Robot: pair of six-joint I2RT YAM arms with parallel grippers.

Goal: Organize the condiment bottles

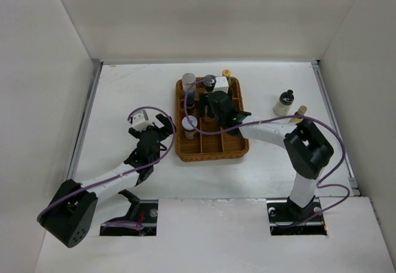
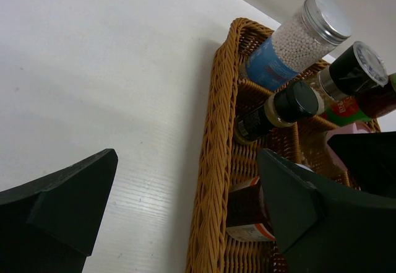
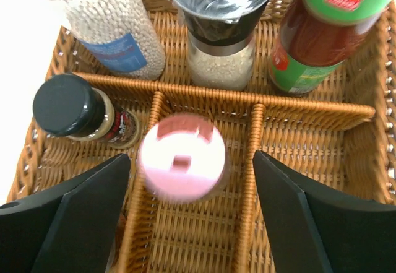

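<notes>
We are holding our right gripper (image 3: 189,160) straight above the pink-capped bottle (image 3: 181,156), which is standing upright in the middle compartment of the woven tray (image 1: 210,156), so its long axis is pointing up at the wrist camera. The two fingers are spread, one on each side of the cap and not touching it, so we are judging this gripper as released, not grasping. The cap is looking blurred, so we cannot tell if the bottle is settled. Our left gripper (image 1: 154,129) is also spread wide, with nothing in it, just beside the left rim of the tray. Outside the tray, the black-capped pale bottle (image 1: 283,103) and a small yellowish bottle (image 1: 299,113) are standing to the right, near the right arm and well apart from the left gripper. We are therefore thinking the right arm is the nearer one for the next pick.
</notes>
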